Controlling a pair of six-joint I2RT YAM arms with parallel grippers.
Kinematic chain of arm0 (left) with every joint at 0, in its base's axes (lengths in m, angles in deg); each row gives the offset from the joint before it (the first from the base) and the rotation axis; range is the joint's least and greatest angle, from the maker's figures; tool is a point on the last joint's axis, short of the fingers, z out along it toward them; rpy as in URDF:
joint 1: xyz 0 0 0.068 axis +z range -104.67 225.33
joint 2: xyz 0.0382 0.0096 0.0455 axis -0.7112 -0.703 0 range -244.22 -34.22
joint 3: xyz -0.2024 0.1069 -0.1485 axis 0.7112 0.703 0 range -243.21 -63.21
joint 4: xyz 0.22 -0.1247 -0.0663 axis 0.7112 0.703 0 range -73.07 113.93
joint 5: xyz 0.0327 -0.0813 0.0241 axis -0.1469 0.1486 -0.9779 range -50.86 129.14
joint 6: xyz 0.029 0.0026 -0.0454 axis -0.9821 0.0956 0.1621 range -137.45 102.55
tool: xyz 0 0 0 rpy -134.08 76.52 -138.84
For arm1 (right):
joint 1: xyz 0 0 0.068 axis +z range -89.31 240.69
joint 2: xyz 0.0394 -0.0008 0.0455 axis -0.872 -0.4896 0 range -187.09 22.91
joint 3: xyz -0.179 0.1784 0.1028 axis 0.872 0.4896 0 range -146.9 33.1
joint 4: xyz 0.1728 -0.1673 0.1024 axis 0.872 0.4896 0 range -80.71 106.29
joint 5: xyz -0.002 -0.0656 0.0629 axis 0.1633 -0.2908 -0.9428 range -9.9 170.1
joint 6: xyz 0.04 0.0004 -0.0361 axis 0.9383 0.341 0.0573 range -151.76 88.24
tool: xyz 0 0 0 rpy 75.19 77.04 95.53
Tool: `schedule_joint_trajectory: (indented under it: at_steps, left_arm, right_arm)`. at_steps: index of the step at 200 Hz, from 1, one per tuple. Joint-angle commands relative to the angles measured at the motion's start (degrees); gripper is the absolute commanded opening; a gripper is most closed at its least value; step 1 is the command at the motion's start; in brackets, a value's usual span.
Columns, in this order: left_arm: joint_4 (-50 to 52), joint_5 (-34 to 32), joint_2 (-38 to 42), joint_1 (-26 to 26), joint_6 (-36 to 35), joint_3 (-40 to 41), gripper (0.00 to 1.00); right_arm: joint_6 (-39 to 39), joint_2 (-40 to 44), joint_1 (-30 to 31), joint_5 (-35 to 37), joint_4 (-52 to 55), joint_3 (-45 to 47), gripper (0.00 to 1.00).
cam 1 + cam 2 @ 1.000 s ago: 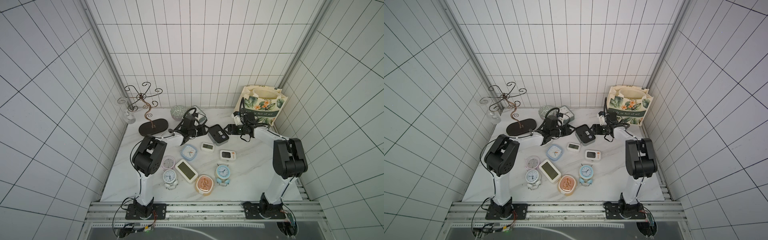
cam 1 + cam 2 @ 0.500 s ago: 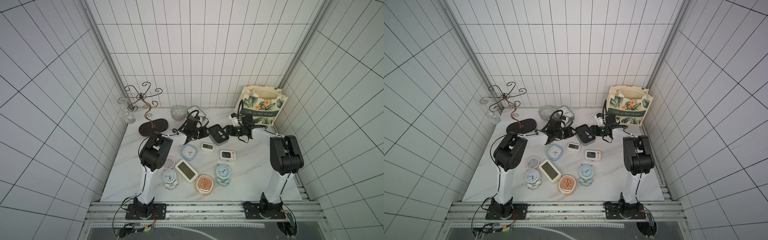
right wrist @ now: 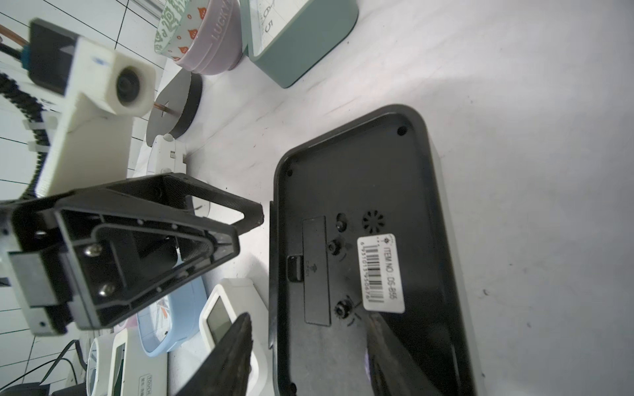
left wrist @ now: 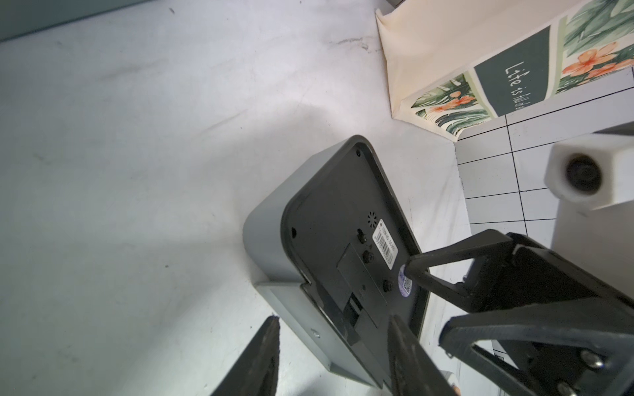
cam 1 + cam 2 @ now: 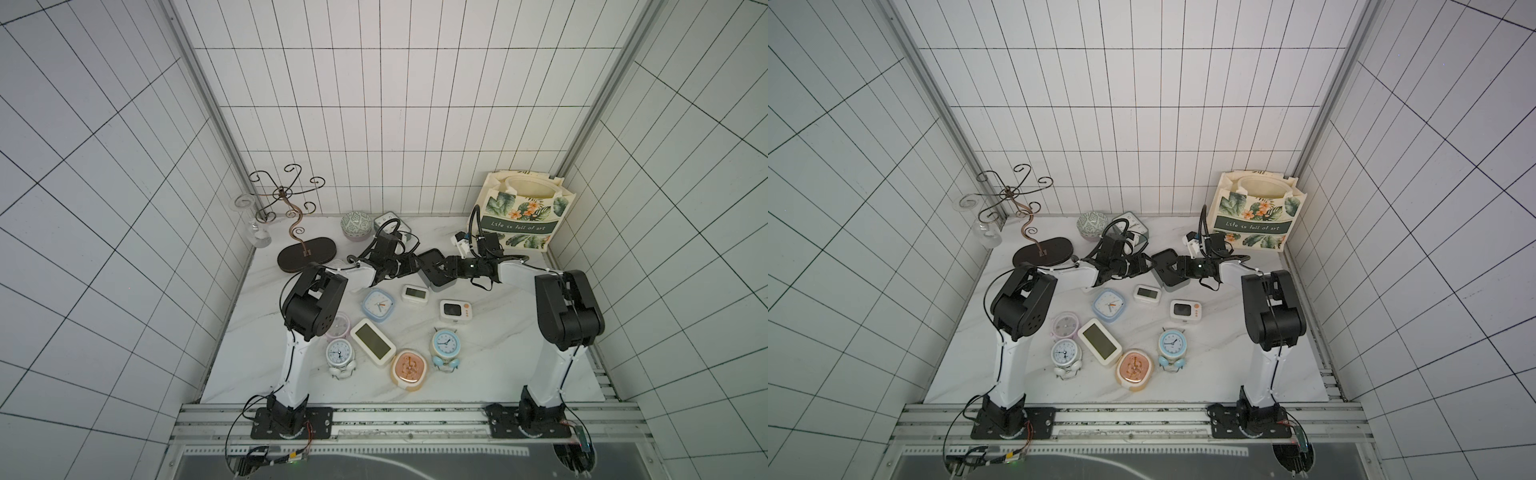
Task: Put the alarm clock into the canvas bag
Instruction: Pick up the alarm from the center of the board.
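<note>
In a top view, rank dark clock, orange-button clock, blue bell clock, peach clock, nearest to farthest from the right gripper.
1. dark clock, at the right gripper
2. orange-button clock, toward the arm bases
3. blue bell clock, nearer the bases
4. peach clock, nearest the bases

Grey alarm clock [image 5: 434,268] – back up, canvas bag [image 5: 524,216] – upright.

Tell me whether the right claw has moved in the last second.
Yes. In a top view the right claw has swung away from the canvas bag toward the dark alarm clock, whose edge it now straddles.
</note>
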Motion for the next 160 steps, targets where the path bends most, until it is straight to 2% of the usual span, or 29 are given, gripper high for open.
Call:
schedule_joint_trajectory:
  at_steps: [1, 42, 78, 160]
  left_arm:
    - [1.0, 0.4, -1.7, -0.3, -0.7, -1.7, 0.50]
    - [1.2, 0.1, -0.1, -1.1, -1.3, -0.6, 0.50]
    - [1.1, 0.6, -0.7, -1.2, -0.8, -0.5, 0.50]
    - [4.3, -1.7, -0.9, -1.2, -3.5, -1.8, 0.48]
  right_arm:
    - [-1.9, 3.3, -0.7, 4.0, 1.8, 1.1, 0.54]
    - [-3.7, 1.6, -3.2, 9.3, 3.6, 0.0, 0.58]
    - [-3.4, -1.5, -3.4, 6.3, 3.7, -0.5, 0.59]
    - [2.4, 1.2, 0.2, -2.9, -3.7, 5.9, 0.54]
